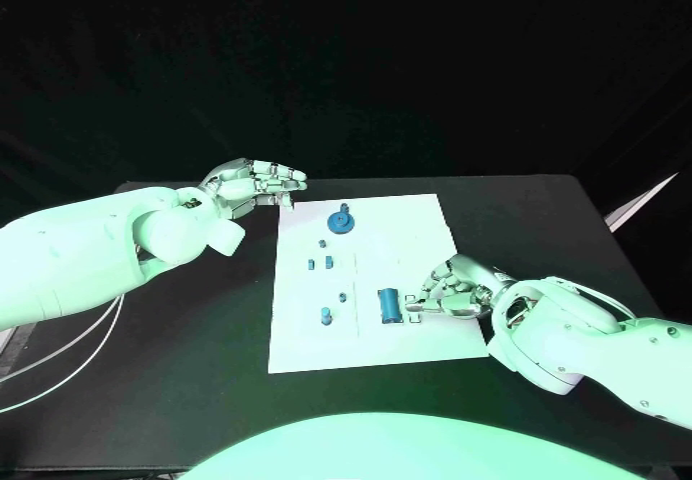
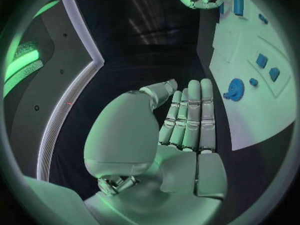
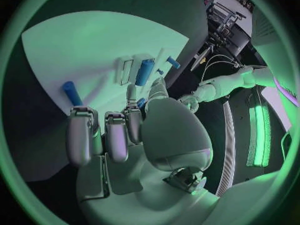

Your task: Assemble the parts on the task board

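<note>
From the head, the right hand (image 1: 454,290) is held above the task board (image 1: 418,225) beside a blue cylinder (image 1: 388,304); whether it grips anything I cannot tell. The left wrist view shows the left hand (image 2: 187,120) empty, fingers straight, off the board near the blue gear (image 2: 235,89).

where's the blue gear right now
In the head view, the gear sits at the far end of the task board, toward its left, nearest the left hand.

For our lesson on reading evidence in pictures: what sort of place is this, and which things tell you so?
Probably a robotics lab or test bench. A white task board with small blue parts lies on a black table against a dark backdrop, and two white robot arms reach in, the left hand and right hand.
</note>
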